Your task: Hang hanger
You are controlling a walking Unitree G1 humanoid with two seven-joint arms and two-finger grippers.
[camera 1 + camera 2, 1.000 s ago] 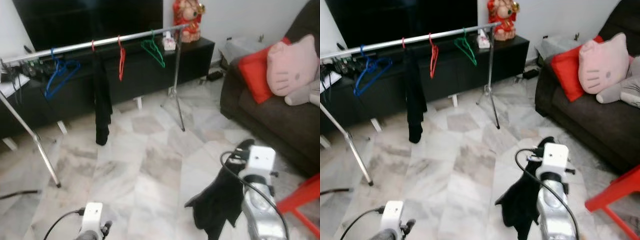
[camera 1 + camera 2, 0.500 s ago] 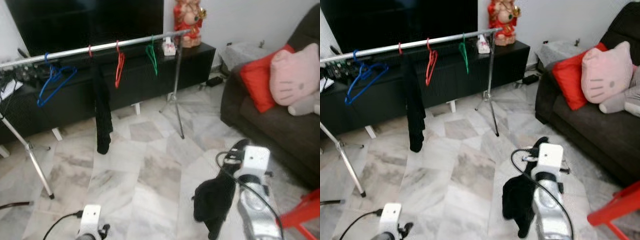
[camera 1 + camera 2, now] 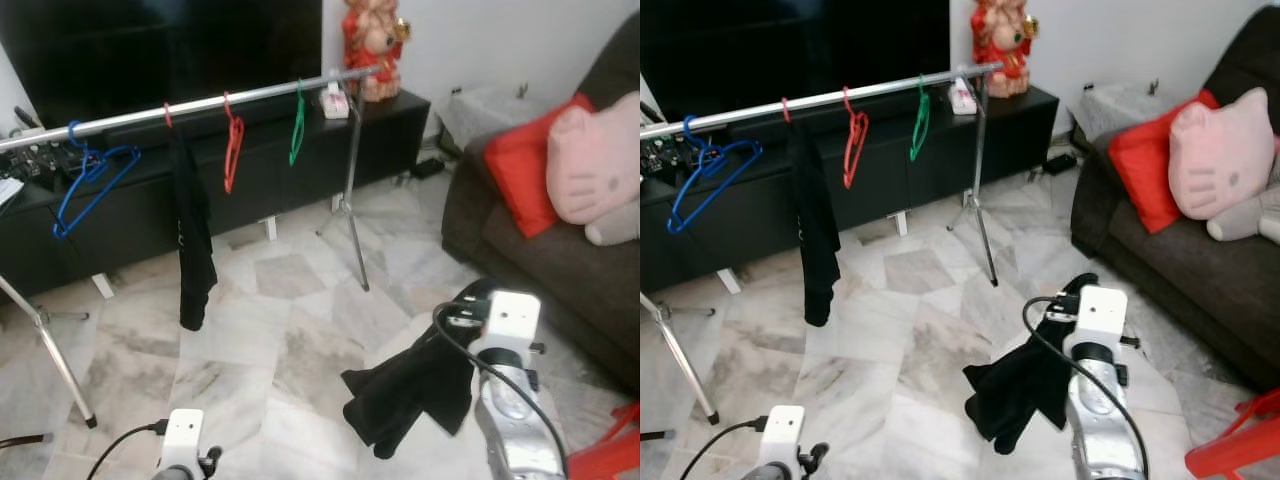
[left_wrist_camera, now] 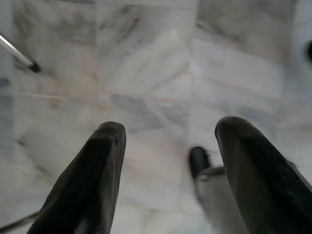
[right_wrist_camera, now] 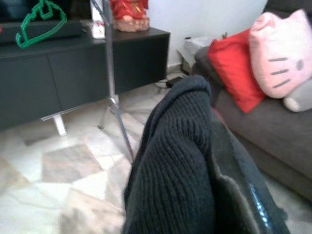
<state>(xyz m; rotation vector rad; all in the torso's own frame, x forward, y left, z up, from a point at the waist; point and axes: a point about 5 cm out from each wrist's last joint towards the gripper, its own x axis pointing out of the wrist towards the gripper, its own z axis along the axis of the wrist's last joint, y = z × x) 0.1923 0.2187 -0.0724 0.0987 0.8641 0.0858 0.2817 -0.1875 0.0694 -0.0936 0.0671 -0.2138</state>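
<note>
A silver clothes rail (image 3: 200, 103) crosses the back of the room on tripod legs. On it hang a blue hanger (image 3: 85, 185), a red hanger (image 3: 232, 145), a green hanger (image 3: 297, 125) and a long black garment (image 3: 192, 240). My right gripper (image 3: 472, 298) is low at the front right, well short of the rail, and shut on a black knit garment (image 3: 405, 390). The knit (image 5: 175, 161) drapes over the gripper's fingers, and no hanger can be made out in it. My left gripper (image 4: 170, 129) hangs open above the marble floor with nothing between its fingers.
A dark sofa (image 3: 520, 240) with a red cushion (image 3: 525, 165) and a pink cat pillow (image 3: 598, 160) stands on the right. Behind the rail is a black TV cabinet (image 3: 300, 150) with a red figurine (image 3: 368, 50). A red frame (image 3: 610, 455) pokes in at the lower right corner. Rack legs (image 3: 355, 225) rest on the floor.
The camera has shifted, so the rail sits further left in the picture. The black knit garment under my right gripper has swung out to the left and spread. The left arm has moved along at the same height.
</note>
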